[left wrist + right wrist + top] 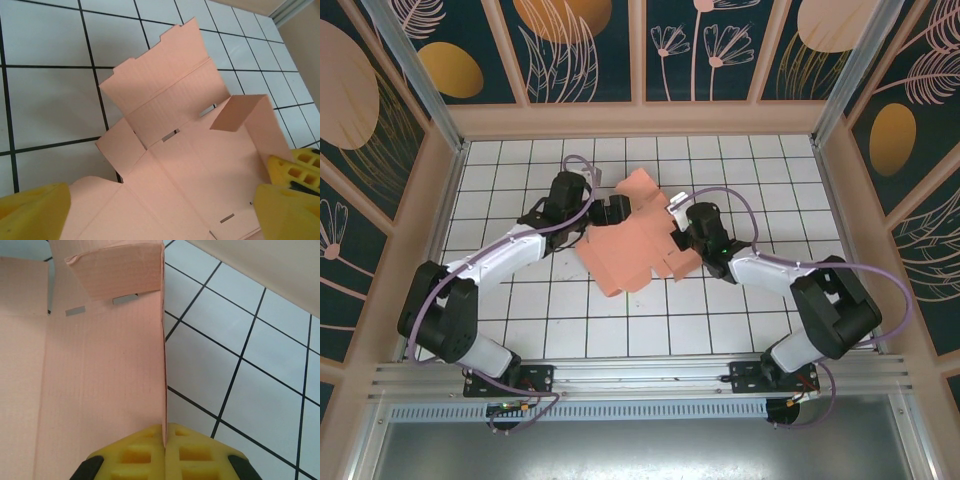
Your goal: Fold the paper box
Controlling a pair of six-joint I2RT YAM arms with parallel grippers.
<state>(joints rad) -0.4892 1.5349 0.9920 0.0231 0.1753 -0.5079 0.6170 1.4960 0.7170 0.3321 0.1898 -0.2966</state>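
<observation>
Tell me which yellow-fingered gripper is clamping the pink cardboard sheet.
The right gripper, shut on a raised edge of the salmon-pink cardboard sheet; the left gripper hangs open.

You are operating in a robot lab cell: an aluminium rail (640, 372) is carrying the left arm (500, 260) and right arm (790, 280), and leaf-patterned wall panels (580, 50) on metal posts (415, 75) are boxing in the white gridded counter (540, 330).

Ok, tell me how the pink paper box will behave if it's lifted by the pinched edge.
Probably floppy: the paper box is thin card, its raised flap bending over at a crease. Likely light: the right gripper grips it with only an edge pinch. It would probably hinge at the creases rather than rise flat.
</observation>
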